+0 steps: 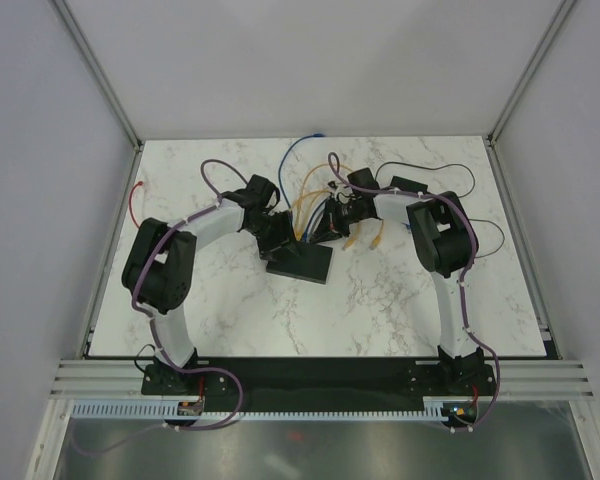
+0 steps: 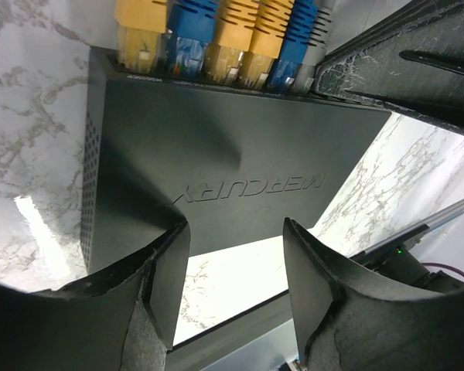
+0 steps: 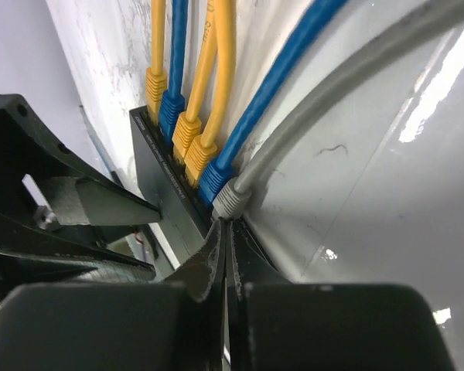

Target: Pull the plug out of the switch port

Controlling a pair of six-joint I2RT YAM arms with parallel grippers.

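Marble-patterned table (image 1: 400, 300) carries the switch (image 1: 302, 264) near its middle, with the ports along its far long edge at 12 o'clock. The left gripper (image 2: 236, 270) reaches over the box from 10 o'clock. Its fingers (image 2: 158, 294) are spread wide, with the tips over the portless edge, and whether they press on the lid cannot be told.

Six plugs sit along the port edge. In the left wrist view, from left to right, they are yellow, blue, two yellow, blue, and a grey plug (image 2: 313, 58) at the corner.

In the top view the right gripper (image 3: 222, 228) comes in from 1 o'clock. Its fingers are pressed together with only a slit between them, and their tips are right against the grey plug. Whether they catch any of it cannot be told. The grey cable (image 3: 356, 77) runs off toward 1 o'clock in the right wrist view.

Bare marble lies open at 6 o'clock of the switch, while yellow cables (image 1: 310, 200) crowd the 12 o'clock side.
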